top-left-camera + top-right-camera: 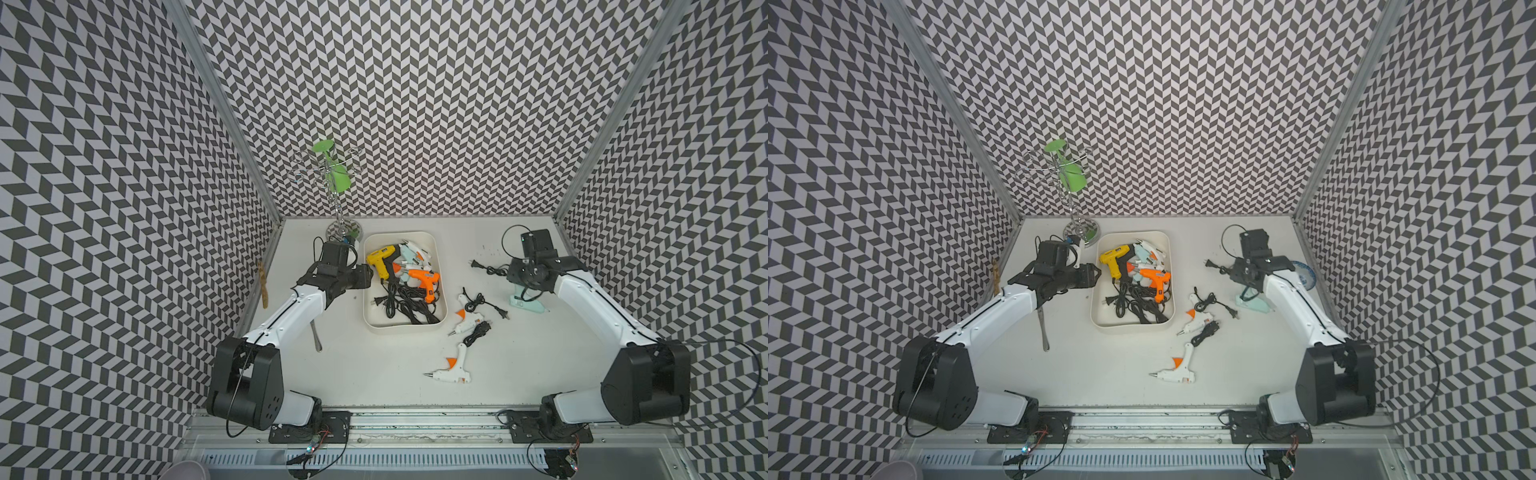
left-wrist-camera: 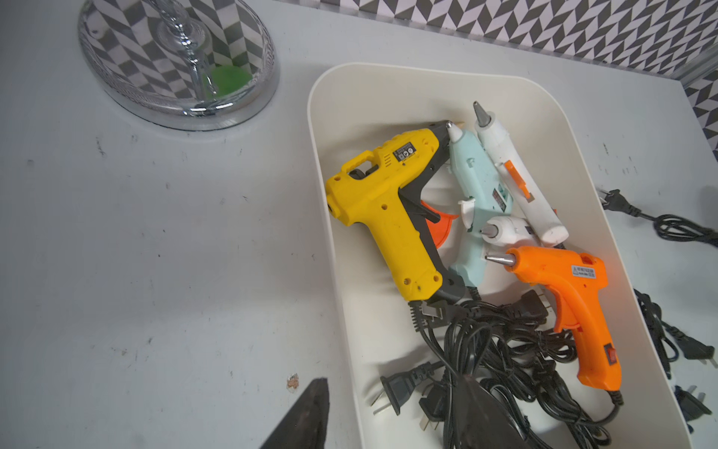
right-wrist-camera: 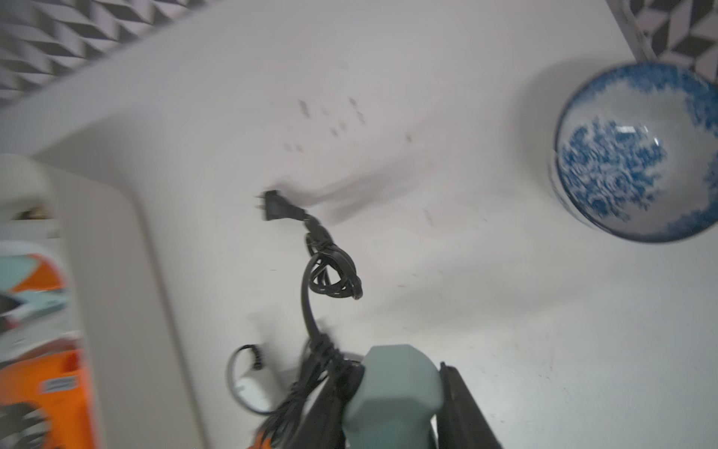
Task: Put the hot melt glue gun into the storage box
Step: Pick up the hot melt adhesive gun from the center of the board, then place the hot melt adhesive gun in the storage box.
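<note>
Mint glue gun (image 3: pixel 392 388) clamped between right jaws (cord (image 3: pixel 305 299) alongside).

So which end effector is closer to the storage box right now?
Left. The left end effector is open right at one long wall of the storage box. The right end effector stands apart from the box on the opposite side, shut on the mint glue gun.
</note>
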